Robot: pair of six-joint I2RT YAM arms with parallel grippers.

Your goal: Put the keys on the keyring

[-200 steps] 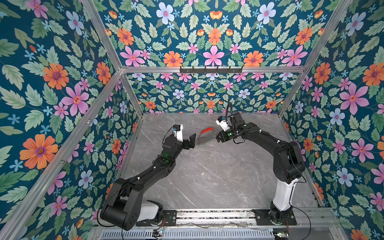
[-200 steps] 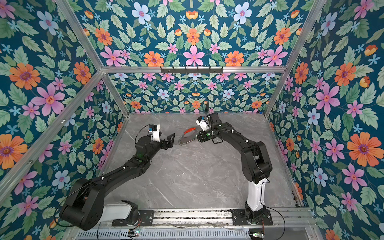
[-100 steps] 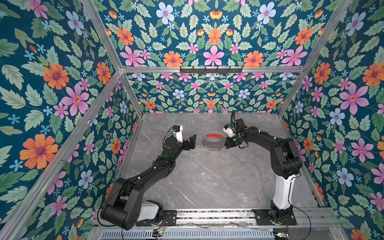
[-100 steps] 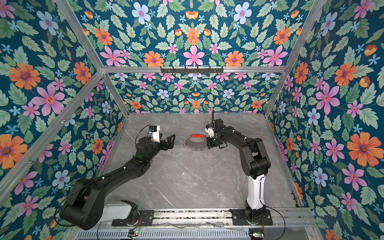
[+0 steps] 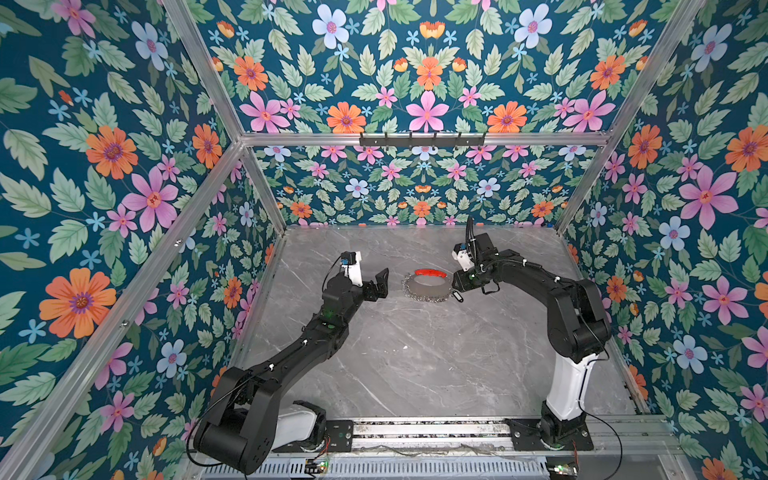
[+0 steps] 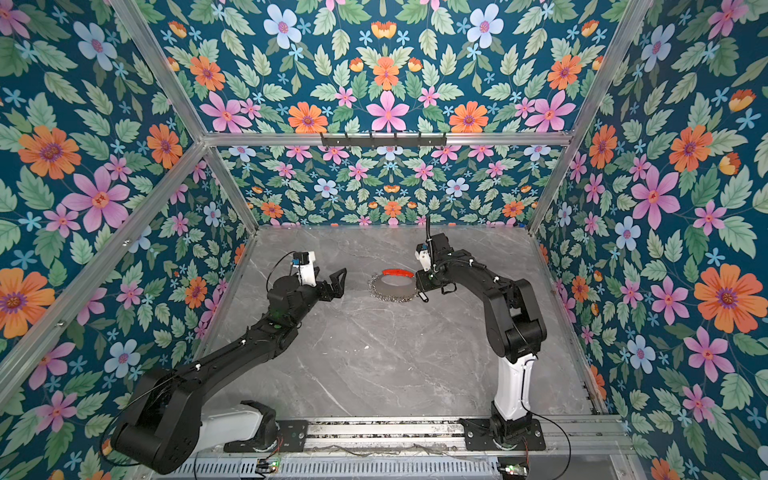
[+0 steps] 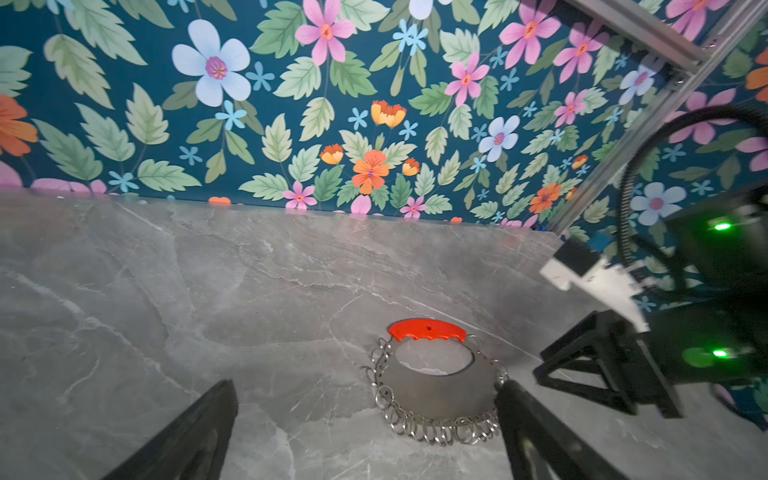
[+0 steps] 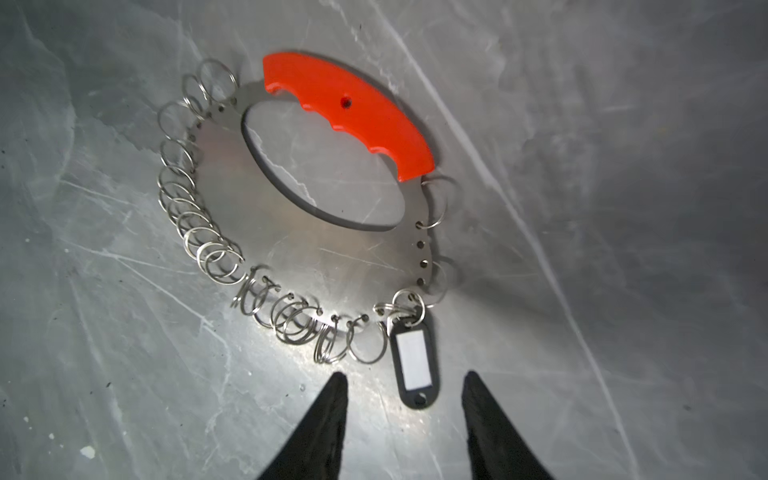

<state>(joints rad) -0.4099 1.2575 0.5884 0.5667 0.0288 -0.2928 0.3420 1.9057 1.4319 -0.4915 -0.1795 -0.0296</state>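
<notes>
Spreading under everything is the grey table (image 5: 415, 353). The left hand (image 5: 380, 284) hangs wide open and empty just left of the keyring (image 5: 426, 286) in both top views, not touching it. The right hand (image 5: 456, 286) sits low at the keyring's opposite side, its fingers (image 8: 328, 415) parted and gripping nothing. The keyring lies flat on the table between the two hands, its red bar (image 8: 353, 120) on the arc nearest the back wall and small loops (image 8: 183, 195) fringing the rest. The black key (image 8: 412, 365) tag lies on the table at the keyring's edge. Its own metal loop appears linked in among those loops, and its free end lies between the right fingertips, touching neither.
</notes>
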